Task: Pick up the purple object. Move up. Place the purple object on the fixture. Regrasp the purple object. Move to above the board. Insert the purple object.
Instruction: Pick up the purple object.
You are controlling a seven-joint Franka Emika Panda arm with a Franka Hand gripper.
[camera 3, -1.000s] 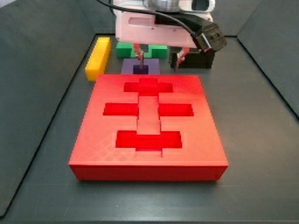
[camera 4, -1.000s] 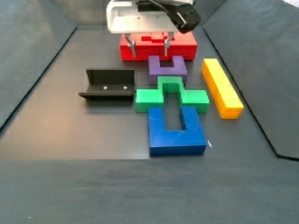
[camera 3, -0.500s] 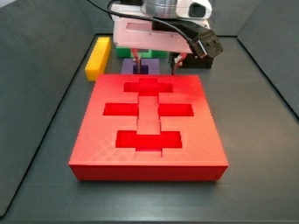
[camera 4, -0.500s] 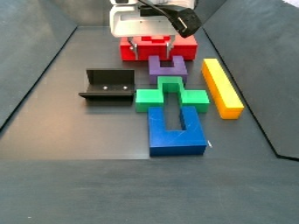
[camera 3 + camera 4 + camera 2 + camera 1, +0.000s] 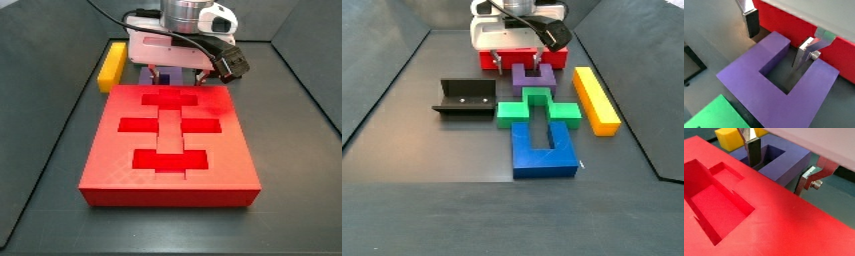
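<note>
Lower than a second ago, the gripper [image 5: 524, 62] now sits down over the purple object [image 5: 532, 76], and its white body hides more of the green block in one side view than it did before. We see nothing else shifted: the board, the bar, the cross block and the fixture lie where they lay.

We work on a dark grey floor [image 5: 462, 160], smooth and matte, bounded by low dark walls [image 5: 382, 90] that slope outward. A narrow strip of paler floor shows past the edges of this bay.

We count one purple object, a plastic U with two prongs and a square notch, flat on the floor just beside the end of the board [image 5: 170, 140]. In a wrist view the silver fingers [image 5: 805, 52] stand apart, one in the notch [image 5: 784, 75] and the other outside one prong [image 5: 774, 45], so they straddle that prong; we cannot tell whether the pads press it yet. The same block shows in a wrist view [image 5: 784, 165] close against the board's edge.

We count one board, a big red slab with a finely ribbed top and a sunken cross-and-bar cutout [image 5: 170, 127]. One yellow bar [image 5: 595, 98], long and square-edged, lies near the purple object. One cross-shaped block [image 5: 540, 128] is green, lying just beside the purple prongs, with a separate blue U-shaped block next to it. One fixture [image 5: 466, 97], a black L-shaped bracket on a base plate, stands apart from the gripper, with nothing on it.
</note>
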